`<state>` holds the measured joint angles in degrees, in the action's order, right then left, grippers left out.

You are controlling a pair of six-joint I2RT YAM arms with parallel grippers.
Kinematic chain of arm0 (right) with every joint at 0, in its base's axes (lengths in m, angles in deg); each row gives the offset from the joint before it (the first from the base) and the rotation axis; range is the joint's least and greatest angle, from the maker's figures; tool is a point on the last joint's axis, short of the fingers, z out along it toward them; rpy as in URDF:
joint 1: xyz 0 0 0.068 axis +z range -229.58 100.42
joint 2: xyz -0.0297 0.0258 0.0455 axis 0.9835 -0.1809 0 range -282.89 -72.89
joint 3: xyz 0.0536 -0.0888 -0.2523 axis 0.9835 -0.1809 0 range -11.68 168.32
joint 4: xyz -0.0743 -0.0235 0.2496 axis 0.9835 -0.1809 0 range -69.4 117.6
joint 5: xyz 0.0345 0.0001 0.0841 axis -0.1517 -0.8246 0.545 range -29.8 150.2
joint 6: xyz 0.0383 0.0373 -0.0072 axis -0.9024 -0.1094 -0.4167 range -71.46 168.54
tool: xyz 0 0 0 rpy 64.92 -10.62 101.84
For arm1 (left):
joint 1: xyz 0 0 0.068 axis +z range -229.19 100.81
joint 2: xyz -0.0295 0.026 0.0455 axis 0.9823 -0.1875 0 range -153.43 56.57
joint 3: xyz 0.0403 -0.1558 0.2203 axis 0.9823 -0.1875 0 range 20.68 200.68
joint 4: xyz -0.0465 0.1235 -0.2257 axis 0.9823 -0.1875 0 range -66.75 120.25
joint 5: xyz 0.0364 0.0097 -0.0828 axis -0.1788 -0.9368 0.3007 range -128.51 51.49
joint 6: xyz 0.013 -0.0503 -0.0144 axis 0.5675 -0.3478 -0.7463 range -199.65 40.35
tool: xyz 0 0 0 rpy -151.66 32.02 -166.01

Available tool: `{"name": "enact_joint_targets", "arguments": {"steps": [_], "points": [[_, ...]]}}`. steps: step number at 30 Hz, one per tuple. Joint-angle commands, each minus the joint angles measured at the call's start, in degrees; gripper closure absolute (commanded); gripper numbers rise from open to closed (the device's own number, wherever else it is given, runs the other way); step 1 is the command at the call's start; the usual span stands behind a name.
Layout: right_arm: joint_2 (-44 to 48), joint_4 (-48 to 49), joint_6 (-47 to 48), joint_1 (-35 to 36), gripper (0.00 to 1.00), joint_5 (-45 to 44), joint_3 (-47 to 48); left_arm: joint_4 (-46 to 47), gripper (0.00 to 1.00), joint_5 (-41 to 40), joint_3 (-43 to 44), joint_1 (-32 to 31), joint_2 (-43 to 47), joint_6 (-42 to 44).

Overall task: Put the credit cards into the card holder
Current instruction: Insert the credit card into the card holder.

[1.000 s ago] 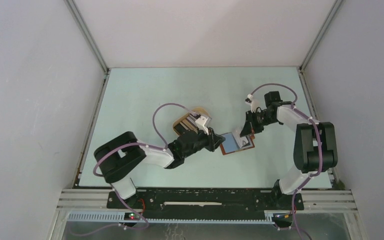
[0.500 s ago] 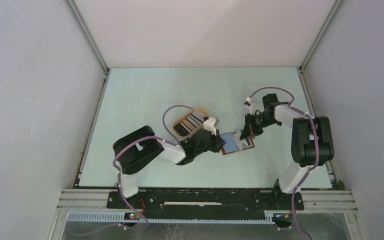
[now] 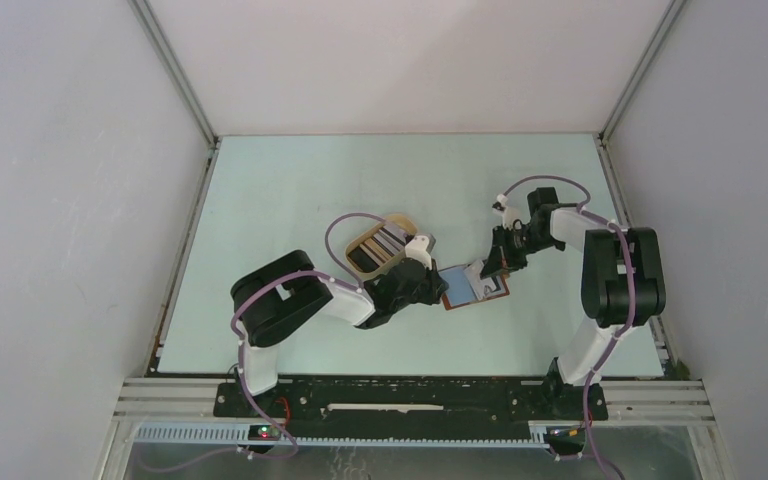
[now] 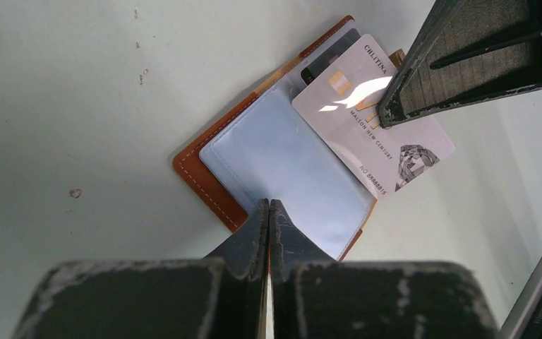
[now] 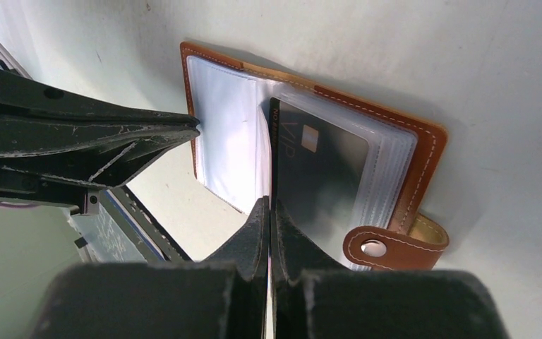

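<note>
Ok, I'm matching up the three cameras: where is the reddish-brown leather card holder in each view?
Top external: the reddish-brown leather card holder lies open just right of the picture's centre.
Left wrist: card holder at centre, running up to the right.
Right wrist: card holder from upper centre to the right, snap tab lowest.
Shared landmark: its pale clear plastic sleeve.

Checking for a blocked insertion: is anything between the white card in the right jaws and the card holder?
Nothing visible. The white card lies over the card holder's snap-tab half, above a sleeved black card; the left jaws are shut at the other page, aside.
</note>
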<state>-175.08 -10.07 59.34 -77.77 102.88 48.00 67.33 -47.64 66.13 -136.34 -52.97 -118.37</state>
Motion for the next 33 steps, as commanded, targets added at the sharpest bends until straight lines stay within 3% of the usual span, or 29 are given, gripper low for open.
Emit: {"name": "enact_joint_targets", "arguments": {"steps": [1,33], "points": [[-0.6,1.8,-1.6,-1.2,1.00,0.2,1.7,-3.5,0.98,-3.0,0.9,-0.2,0.0,-0.7],[-5.1,-1.9,1.2,-1.3,1.00,7.0,3.2,-4.3,1.00,-1.8,1.8,-0.2,-0.7,0.0]]}}
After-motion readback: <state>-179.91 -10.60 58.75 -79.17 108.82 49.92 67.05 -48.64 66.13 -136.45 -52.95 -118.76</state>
